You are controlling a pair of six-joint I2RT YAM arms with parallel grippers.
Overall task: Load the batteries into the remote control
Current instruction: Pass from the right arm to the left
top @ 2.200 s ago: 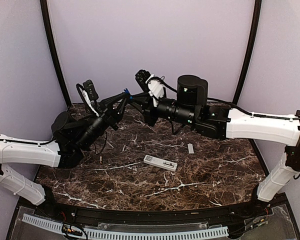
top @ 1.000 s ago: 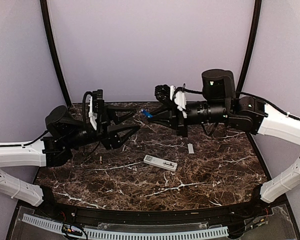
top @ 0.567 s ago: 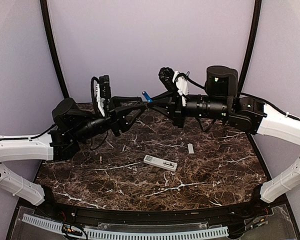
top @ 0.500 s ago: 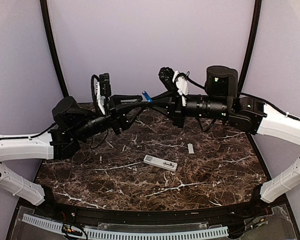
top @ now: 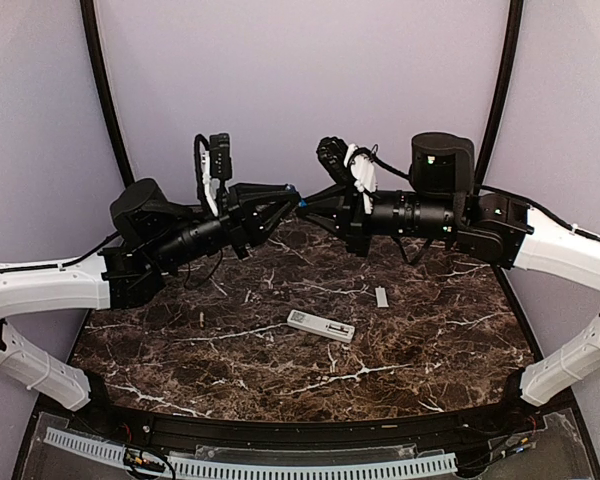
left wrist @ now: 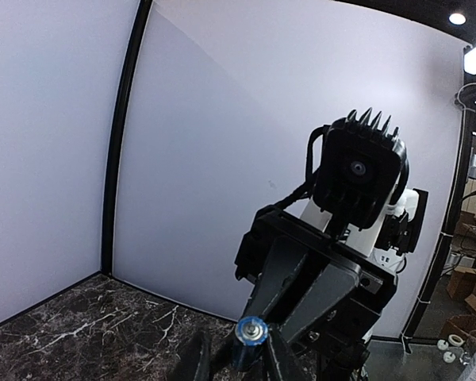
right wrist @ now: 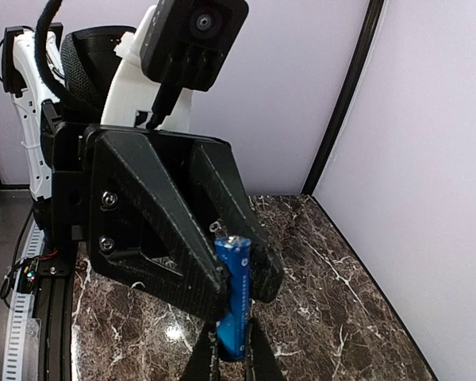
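Top external, query: locate the remote and report its contents.

Reply: The remote (top: 320, 326) lies flat on the marble table (top: 430, 350), near the middle. Its long axis runs roughly left to right with a slight tilt. Detail on its upper face is too small to tell whether anything sits in it. A small grey cover (top: 381, 297) lies apart from it, to the right and farther back.

Query: locate the battery and give its orientation.

Reply: The battery (top: 292, 188) is in the air above the far part of the table, where the left gripper (top: 291, 194) and the right gripper (top: 304, 204) meet tip to tip. Its long axis slants across the line between the two grippers. The right wrist view shows it slanting up from the right gripper toward the left one (right wrist: 232, 300). The left wrist view shows it end-on (left wrist: 251, 330), a pale metal end facing that camera.

Query: report gripper states.

Reply: Right gripper: jaws nearly closed, clamped on the end of the battery nearest its wrist. Left gripper: jaws set narrow, flanking the opposite end. Whether they press on the battery cannot be told.
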